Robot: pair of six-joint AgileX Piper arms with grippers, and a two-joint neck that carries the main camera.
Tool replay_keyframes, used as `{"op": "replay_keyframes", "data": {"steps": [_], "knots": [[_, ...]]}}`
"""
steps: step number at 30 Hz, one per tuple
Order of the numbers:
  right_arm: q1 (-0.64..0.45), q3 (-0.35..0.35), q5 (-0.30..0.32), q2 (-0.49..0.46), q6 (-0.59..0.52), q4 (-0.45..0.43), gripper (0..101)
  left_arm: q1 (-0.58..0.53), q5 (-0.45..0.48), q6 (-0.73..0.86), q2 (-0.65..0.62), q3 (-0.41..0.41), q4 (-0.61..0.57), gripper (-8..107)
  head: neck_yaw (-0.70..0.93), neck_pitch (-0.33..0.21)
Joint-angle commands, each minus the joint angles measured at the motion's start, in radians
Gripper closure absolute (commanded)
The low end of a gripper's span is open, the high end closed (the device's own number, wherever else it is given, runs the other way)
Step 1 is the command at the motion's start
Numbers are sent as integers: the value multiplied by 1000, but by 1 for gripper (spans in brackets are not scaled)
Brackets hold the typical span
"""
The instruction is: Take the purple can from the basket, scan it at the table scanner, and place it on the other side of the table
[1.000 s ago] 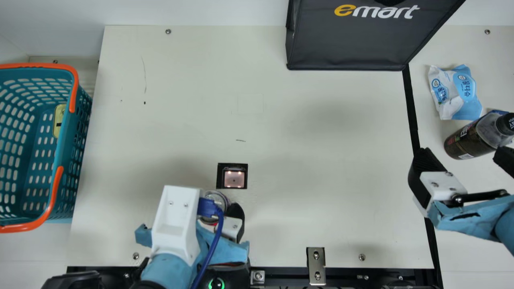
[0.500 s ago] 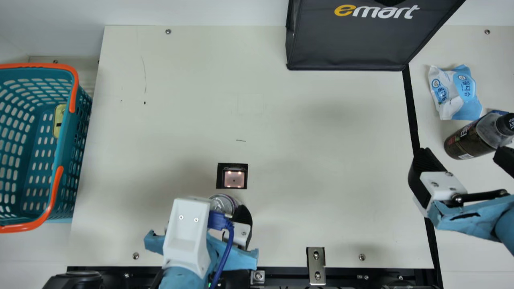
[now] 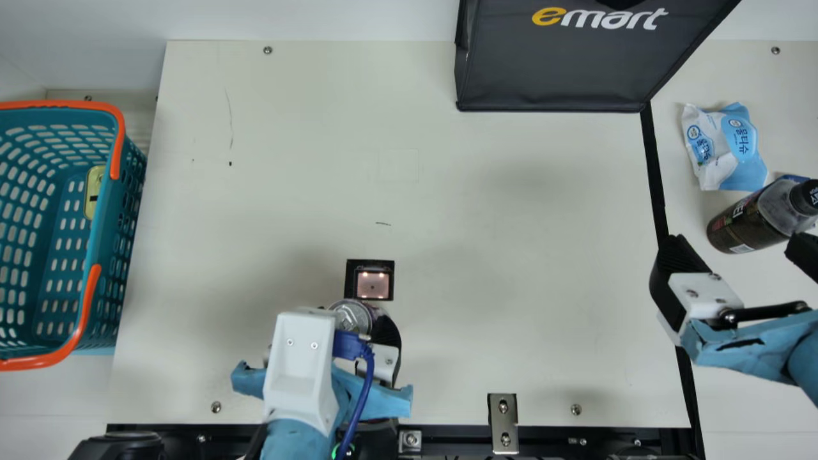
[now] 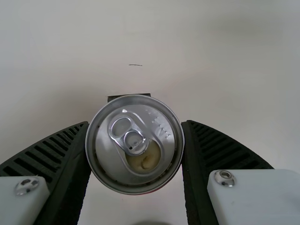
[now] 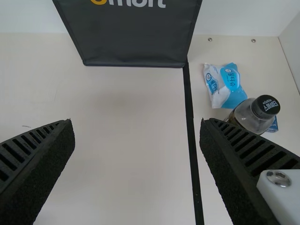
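Near the table's front, my left gripper (image 3: 364, 338) is shut on the purple can (image 3: 351, 315), just on the near side of the scanner (image 3: 372, 285). In the left wrist view the can's silver top (image 4: 135, 144) is held between both ribbed fingers of my left gripper (image 4: 136, 145), and the can hides most of the scanner (image 4: 129, 96). At the right side my right gripper (image 3: 735, 255) stands open, with nothing held; its two fingers are wide apart in the right wrist view, where the gripper (image 5: 137, 140) frames bare table.
At the far left stands a teal basket (image 3: 96, 236) with orange handles and a gold-topped item (image 3: 93, 191) inside. A black bag (image 3: 556, 64) is at the back. Beyond the black line at right lie a wipes pack (image 3: 725, 147) and a dark bottle (image 3: 754, 220).
My left gripper moved toward the right and front with the can, then the can shifted slightly back toward the scanner. The right arm stayed still.
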Motion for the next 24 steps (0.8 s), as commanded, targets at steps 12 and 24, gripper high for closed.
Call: {"op": "replay_keyframes", "data": {"steps": [12,24], "knots": [[0,0,0,0,0,1,6,76,-42,37,16,9,24,107,2,-24],[0,0,0,0,0,1,6,203,-126,140,55,-46,15,107,2,-24]]}}
